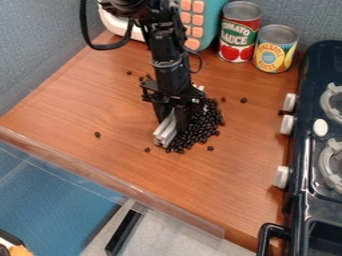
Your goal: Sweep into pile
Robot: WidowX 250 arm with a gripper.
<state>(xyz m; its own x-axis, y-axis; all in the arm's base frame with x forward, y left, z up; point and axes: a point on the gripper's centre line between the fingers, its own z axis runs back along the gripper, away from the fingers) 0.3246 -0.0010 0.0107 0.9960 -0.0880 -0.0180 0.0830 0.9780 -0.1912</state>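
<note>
Camera view; dark beans (204,125) beside tool (170,121)

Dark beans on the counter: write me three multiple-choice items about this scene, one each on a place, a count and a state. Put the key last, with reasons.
1. Where does the main pile of dark beans lie?
A) On the stove
B) Inside a pot
C) On the wooden counter, beside the hand

2. How many cans stand at the back?
A) One
B) Two
C) Four

3. How gathered are the beans?
A) Mostly heaped, with a few strays
B) All heaped, no strays
C) Evenly scattered, no heap

Key:
1 C: the heap rests on the wood, right against the hand.
2 B: a red-labelled can and a yellow-labelled can stand side by side.
3 A: single beans lie apart from the heap, such as the stray bean off toward the counter's front edge.
</note>
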